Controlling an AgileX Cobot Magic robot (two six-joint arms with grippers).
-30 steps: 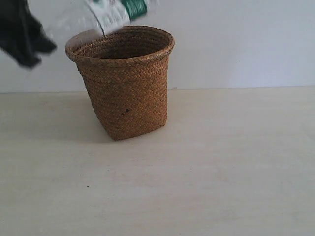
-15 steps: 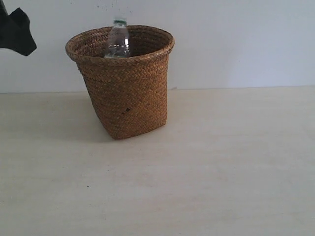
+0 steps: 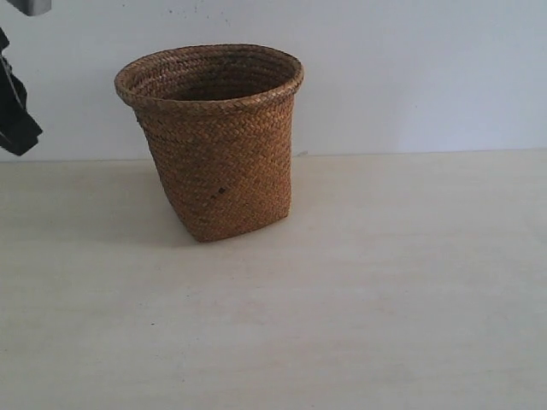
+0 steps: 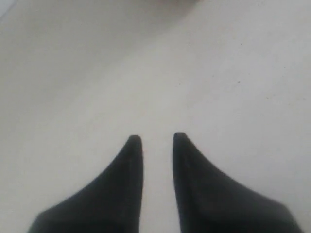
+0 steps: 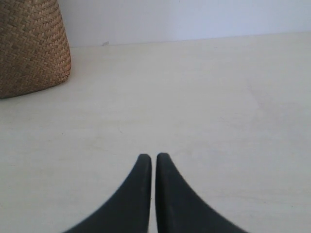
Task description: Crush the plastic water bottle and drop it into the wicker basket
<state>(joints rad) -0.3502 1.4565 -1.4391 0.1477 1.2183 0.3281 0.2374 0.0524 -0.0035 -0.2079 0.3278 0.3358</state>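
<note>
The brown wicker basket [image 3: 218, 141] stands upright on the pale table, left of centre, with a small dark spot on its side; its lower side also shows in the right wrist view [image 5: 31, 46]. The plastic water bottle is hidden; nothing of it shows above the rim. My left gripper [image 4: 156, 138] hangs over bare table with its fingers apart and empty; in the exterior view only a dark part of that arm [image 3: 13, 115] shows at the left edge, well clear of the basket. My right gripper [image 5: 153, 158] is shut on nothing, well above the table to the basket's right.
A pale wooden table [image 3: 385, 282] stretches in front and to the right of the basket. A plain white wall [image 3: 410, 68] stands close behind it.
The bottle left my left gripper above the rim, dropped into the basket and sank out of sight. My left arm drew back to the left and lower.
</note>
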